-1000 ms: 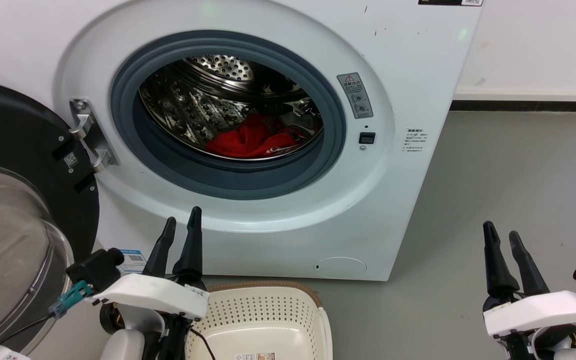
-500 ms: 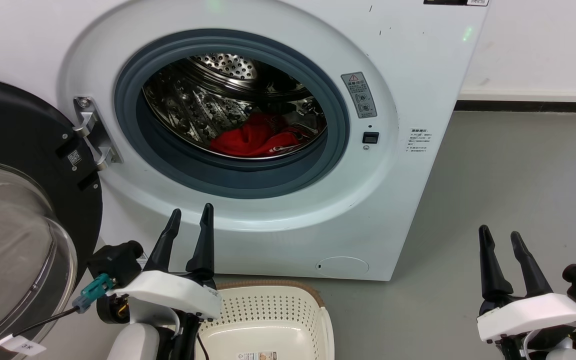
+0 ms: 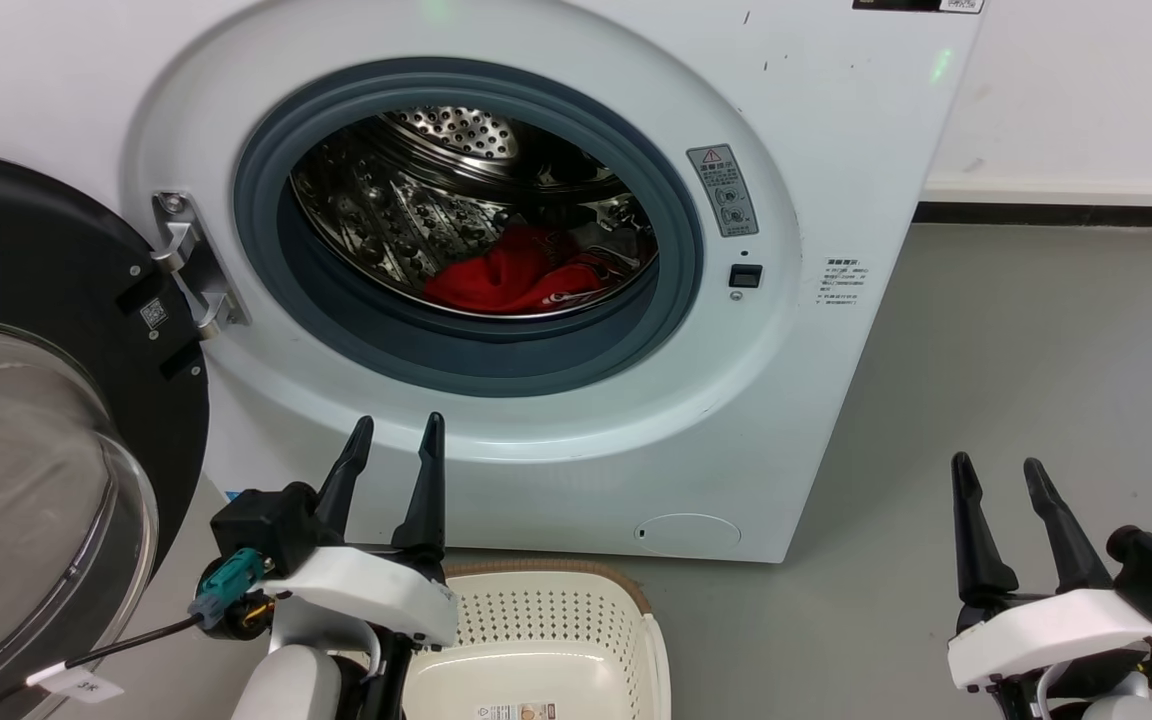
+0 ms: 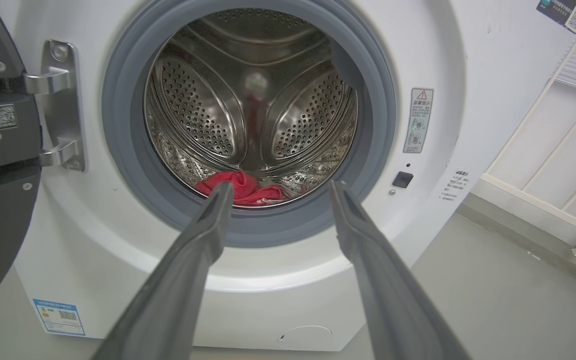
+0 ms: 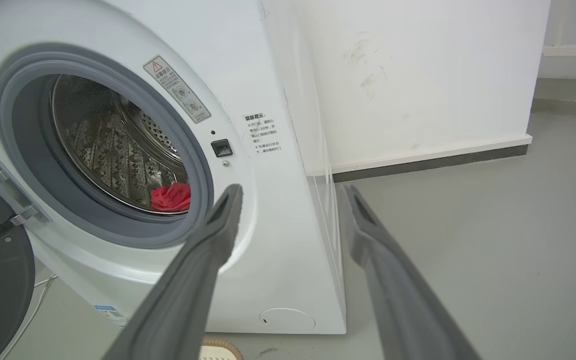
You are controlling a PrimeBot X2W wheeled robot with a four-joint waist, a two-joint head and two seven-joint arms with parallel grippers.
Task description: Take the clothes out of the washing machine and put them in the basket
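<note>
Low in the drum, inside the open machine [image 3: 836,150]: red clothes [image 3: 521,280], bunched. On the floor just before the machine, near side: basket [image 3: 536,620]. At near left, beside the basket: left pincer [image 3: 399,420], spread wide, holding nothing. At near right, well apart over the floor: right pincer [image 3: 996,462], likewise wide and holding nothing.

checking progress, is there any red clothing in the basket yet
No, the basket looks bare inside; the red clothes lie in the washing machine drum.

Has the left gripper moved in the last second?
Yes: the left gripper has shifted right against the washing machine, closer to the middle under its round opening.
</note>
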